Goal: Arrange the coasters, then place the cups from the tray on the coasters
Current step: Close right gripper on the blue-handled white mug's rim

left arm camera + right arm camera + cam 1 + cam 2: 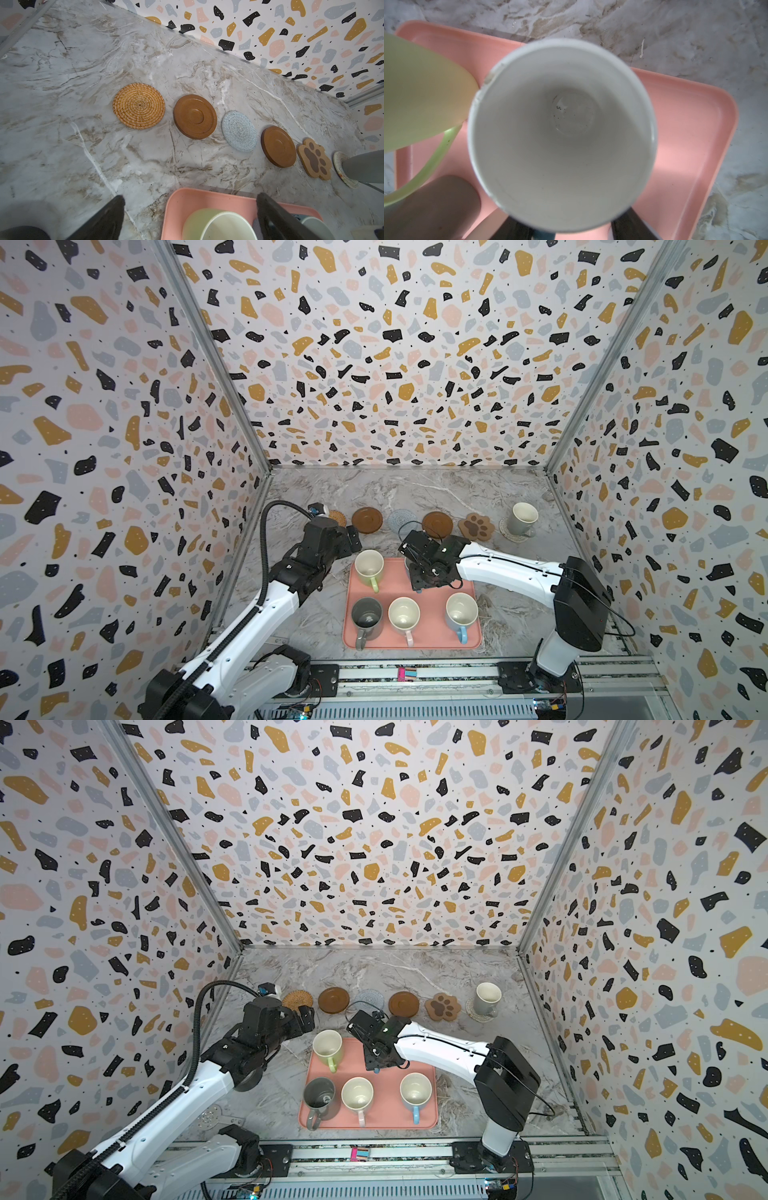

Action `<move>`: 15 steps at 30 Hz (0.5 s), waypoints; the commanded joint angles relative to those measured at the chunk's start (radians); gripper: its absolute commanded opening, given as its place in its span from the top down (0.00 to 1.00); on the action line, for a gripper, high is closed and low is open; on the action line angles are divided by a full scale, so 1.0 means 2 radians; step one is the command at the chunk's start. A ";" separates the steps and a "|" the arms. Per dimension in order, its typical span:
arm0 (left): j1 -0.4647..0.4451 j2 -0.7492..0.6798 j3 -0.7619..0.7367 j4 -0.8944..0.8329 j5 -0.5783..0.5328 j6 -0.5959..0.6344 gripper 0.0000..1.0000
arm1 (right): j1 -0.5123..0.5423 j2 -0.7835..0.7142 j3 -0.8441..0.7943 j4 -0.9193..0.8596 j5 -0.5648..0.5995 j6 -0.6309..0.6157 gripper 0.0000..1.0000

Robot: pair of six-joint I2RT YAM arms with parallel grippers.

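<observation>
Three cups (404, 614) line the tray's (434, 635) near edge. Behind them the right claw (417, 585) sits over a blue cup (562, 133), jaws either side of its handle (544, 235); whether they grip yet I cannot tell. The left claw (191, 199) hangs wide open, empty. Next: clamp, lift straight, carry to the paw coaster (476, 526).

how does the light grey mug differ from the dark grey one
The light grey mug stands on the cream coaster; the dark grey mug stands on the tray. The light grey mug is cream inside, the dark grey mug dark grey inside. Both stand upright.
</observation>
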 commanded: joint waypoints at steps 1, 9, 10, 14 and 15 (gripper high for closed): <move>-0.002 -0.008 -0.003 0.008 0.000 0.002 0.00 | 0.001 0.002 -0.001 -0.003 0.007 -0.003 0.44; -0.002 -0.013 -0.006 0.006 0.000 0.002 0.00 | 0.001 0.009 -0.002 0.004 0.009 -0.002 0.48; -0.002 -0.013 -0.006 0.006 -0.001 0.002 0.00 | 0.001 0.010 -0.001 0.005 0.009 -0.002 0.49; -0.002 -0.014 -0.006 0.007 -0.001 0.002 0.00 | 0.001 0.012 0.000 0.007 0.011 -0.001 0.51; -0.002 -0.013 -0.006 0.006 0.000 0.002 0.01 | 0.001 0.013 0.000 0.007 0.011 -0.001 0.52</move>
